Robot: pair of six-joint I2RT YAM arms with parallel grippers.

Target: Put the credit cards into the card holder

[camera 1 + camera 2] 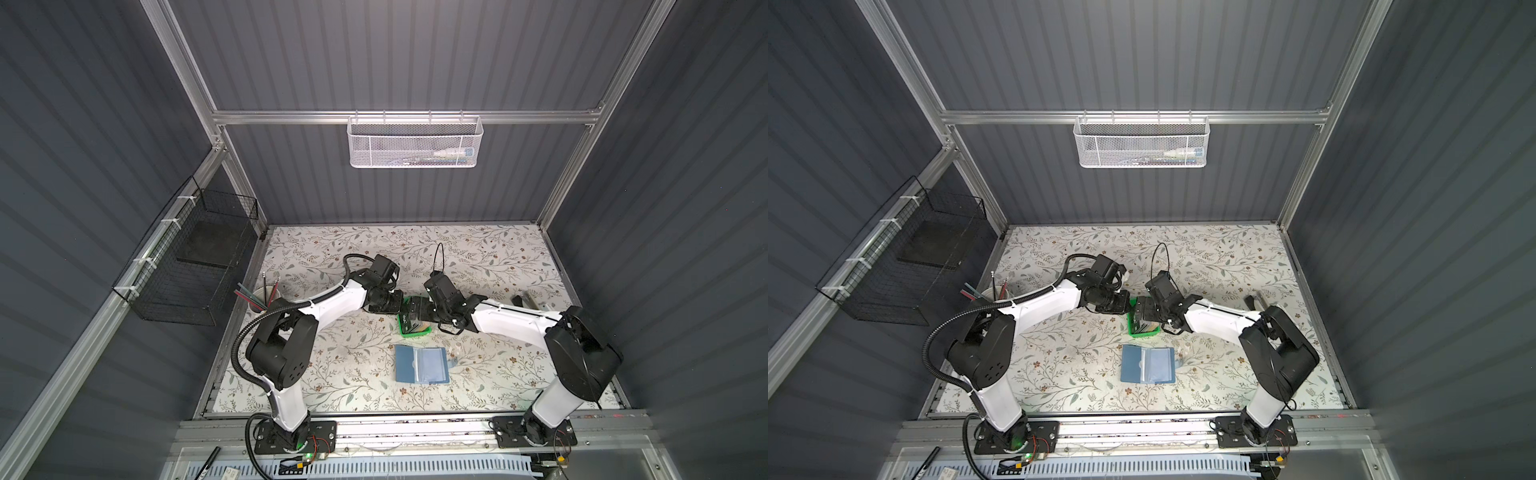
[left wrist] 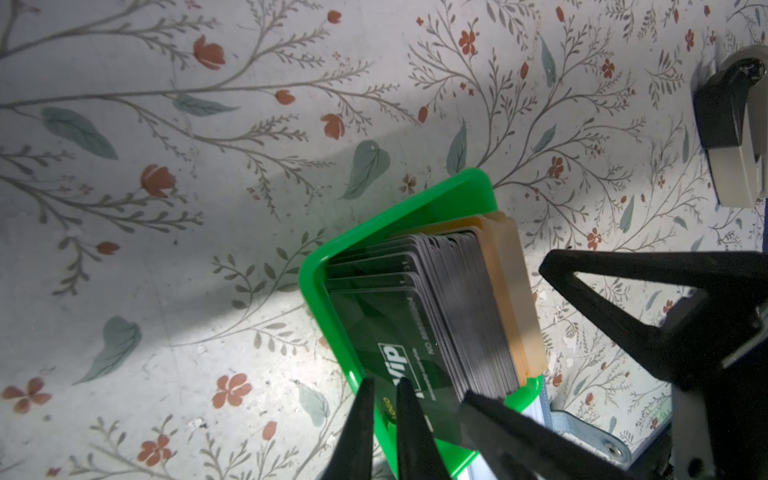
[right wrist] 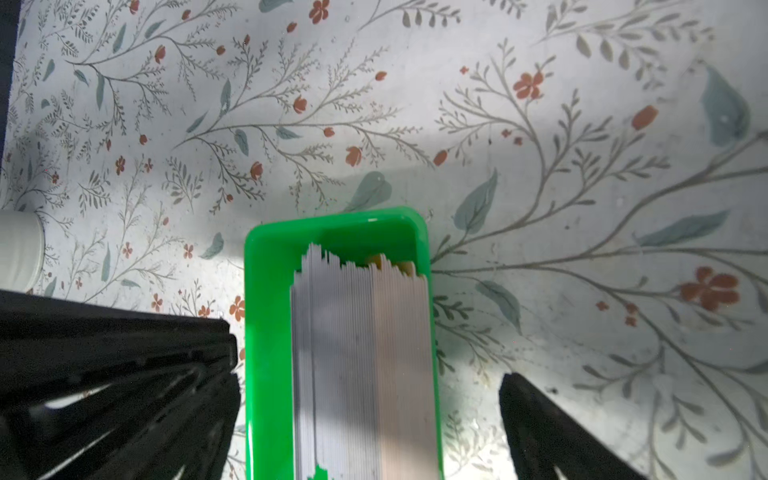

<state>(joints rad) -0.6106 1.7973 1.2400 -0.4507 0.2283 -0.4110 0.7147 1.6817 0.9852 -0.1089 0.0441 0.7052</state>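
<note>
Progress near zero — credit cards (image 2: 457,311) all on edge in the green tray (image 3: 266,332), card holder (image 1: 419,363) open on the worktop (image 1: 332,374) near it, sleeves look empty. Left gripper (image 2: 385,386) nearly closed, apparently pinching the tray wall by the front dark card (image 2: 374,332); right gripper (image 3: 370,357) wide open astride the stack, holding nothing — first pick not yet made

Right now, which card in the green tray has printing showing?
The dark card with the white VIP mark, facing out of the stack in the green tray; the others show only plain dark, grey or tan edges.
</note>
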